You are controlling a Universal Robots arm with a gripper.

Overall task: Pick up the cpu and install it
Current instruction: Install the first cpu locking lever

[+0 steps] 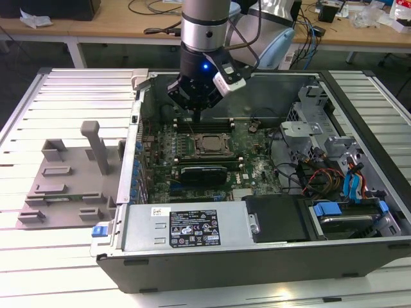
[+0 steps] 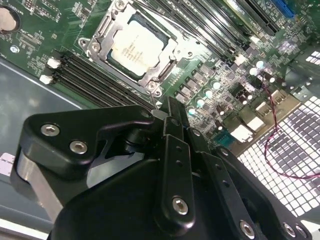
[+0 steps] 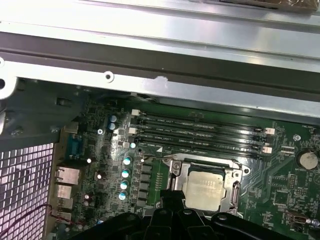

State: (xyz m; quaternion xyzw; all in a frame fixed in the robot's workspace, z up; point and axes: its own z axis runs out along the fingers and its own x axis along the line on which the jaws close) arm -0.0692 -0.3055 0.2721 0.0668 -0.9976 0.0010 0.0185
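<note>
The cpu (image 1: 209, 144), a flat silver-grey square, lies inside the metal-framed socket on the green motherboard (image 1: 257, 170) of the open computer case. Both wrist views show it seated in that socket (image 2: 134, 47) (image 3: 206, 187). My gripper (image 1: 196, 117) hangs a little above the board, over the memory slots just behind the socket. Its black fingers (image 2: 169, 107) meet at the tips, shut with nothing between them, and their ends (image 3: 176, 196) sit at the socket's edge.
A long black expansion card (image 1: 202, 173) lies in front of the socket. The power supply (image 1: 192, 228) fills the case's near side. Drive cages and cables (image 1: 334, 173) crowd the exterior view's right. A grey fixture (image 1: 70, 173) stands outside the case on the exterior view's left.
</note>
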